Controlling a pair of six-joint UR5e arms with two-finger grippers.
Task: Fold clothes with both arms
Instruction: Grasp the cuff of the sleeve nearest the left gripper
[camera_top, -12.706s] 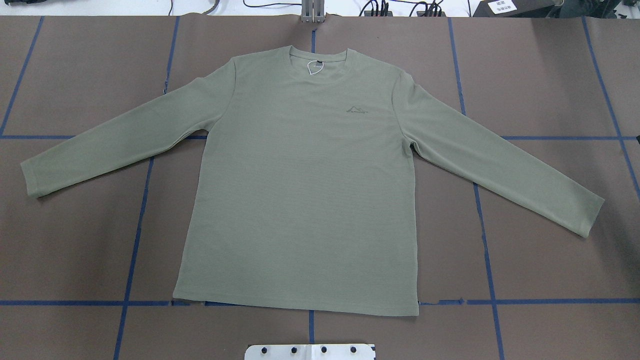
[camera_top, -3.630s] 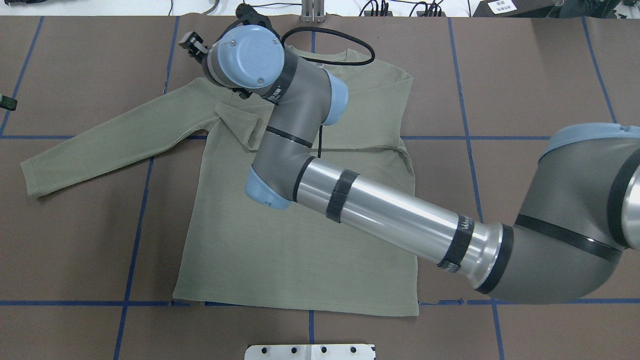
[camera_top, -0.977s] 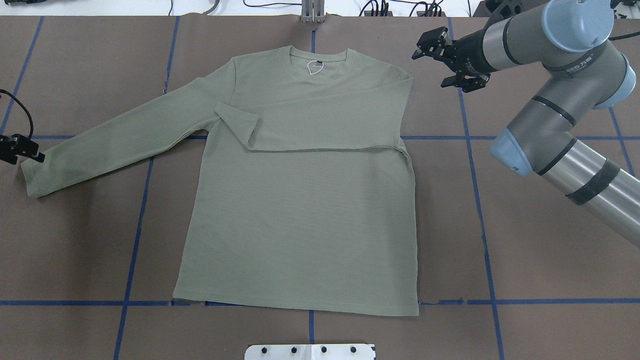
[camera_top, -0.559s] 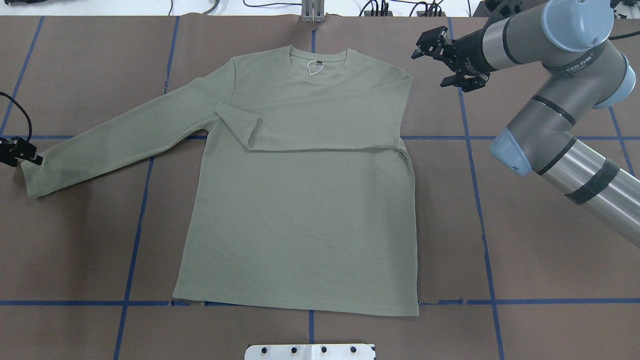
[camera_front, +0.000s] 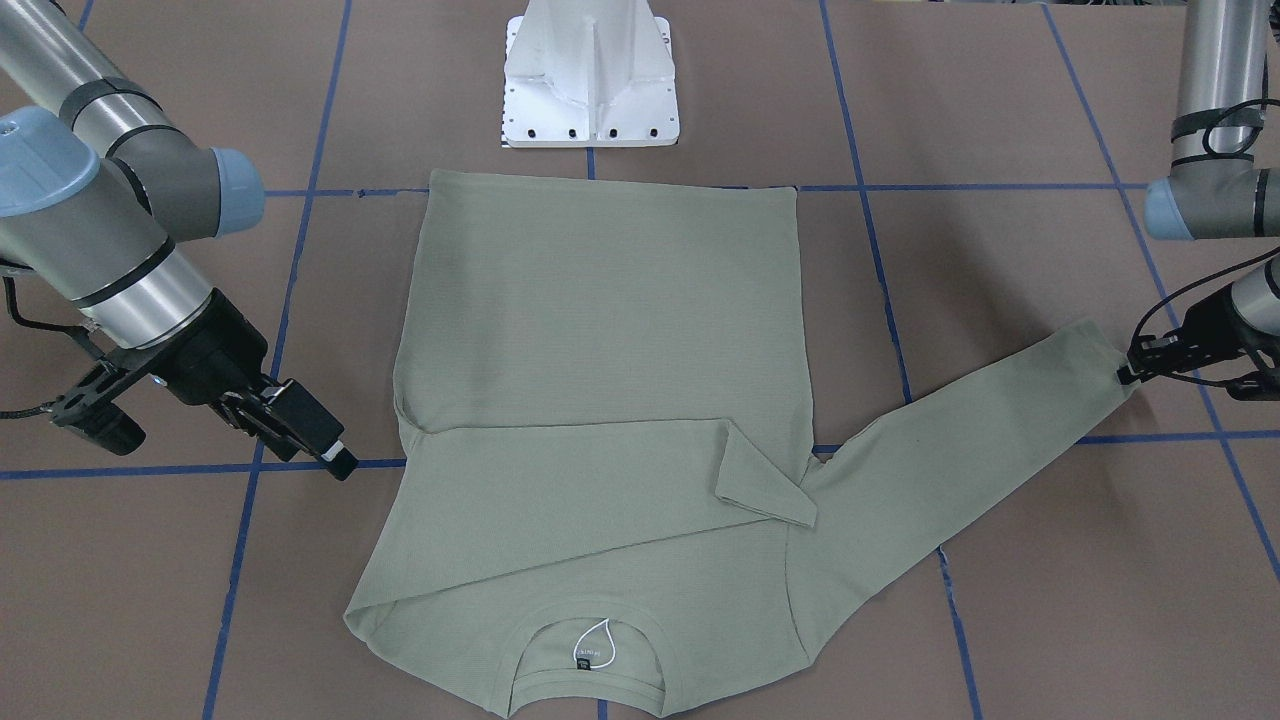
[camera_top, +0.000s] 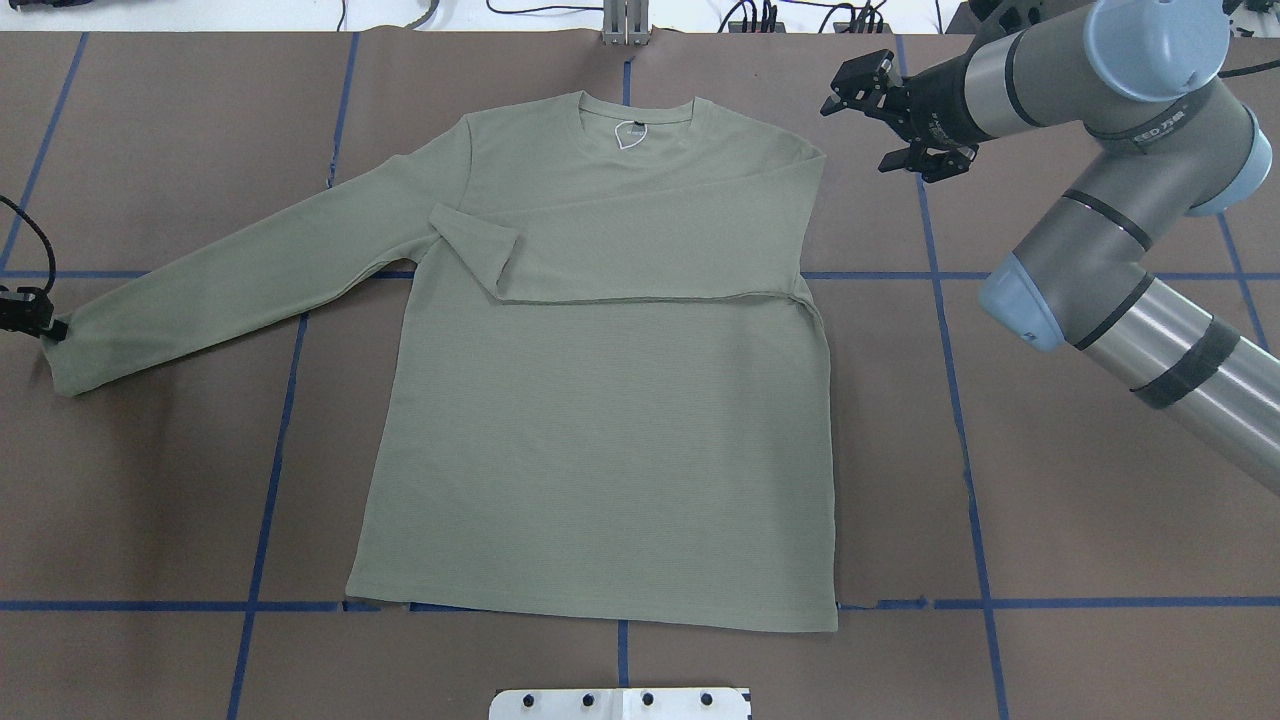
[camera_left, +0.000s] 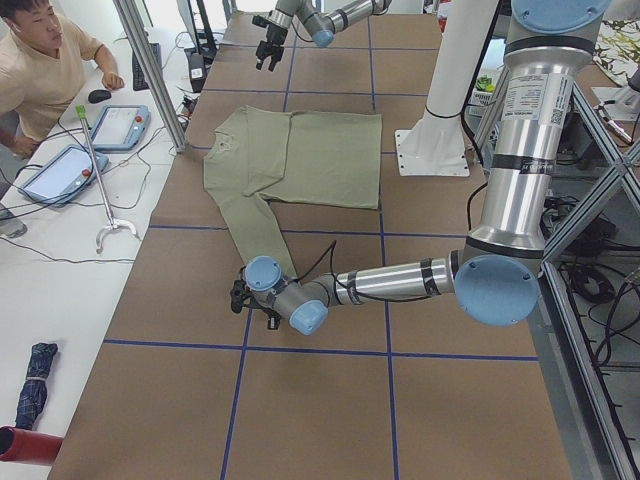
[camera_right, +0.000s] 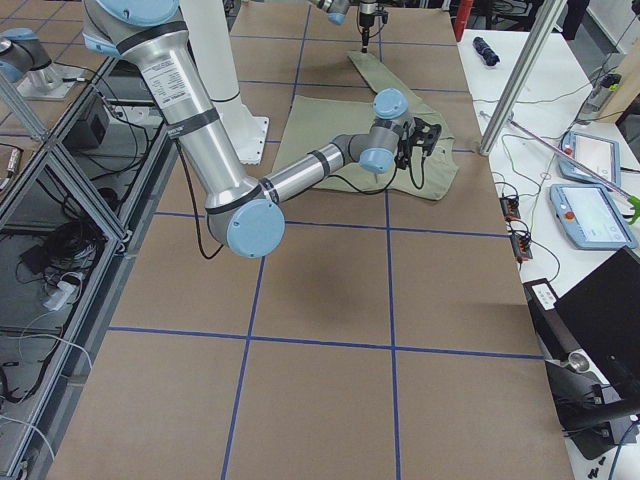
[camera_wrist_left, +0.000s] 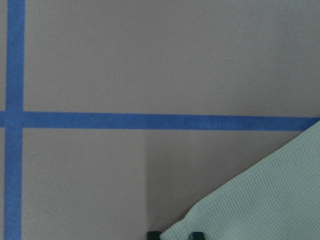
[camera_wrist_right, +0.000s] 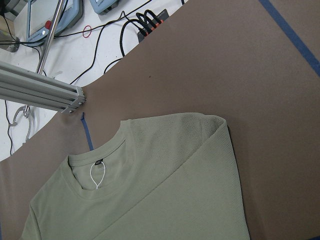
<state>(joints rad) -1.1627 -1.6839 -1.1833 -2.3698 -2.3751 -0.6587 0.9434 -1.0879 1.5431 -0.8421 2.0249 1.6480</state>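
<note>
Left cuff pick: the left sleeve (camera_top: 230, 280) runs lengthwise from the left gripper (camera_front: 1128, 370) in to the shirt (camera_top: 600, 420).
I see the shirt flat on the table (camera_top: 1080, 480), with the other sleeve (camera_top: 640, 250) folded across the chest. The left gripper is at the cuff (camera_top: 65, 355); I can't tell if it's pinching. The right gripper (camera_top: 862, 133) is spread wide beside the far shoulder, well apart from that cuff. Left arm's job, I'd say.
</note>
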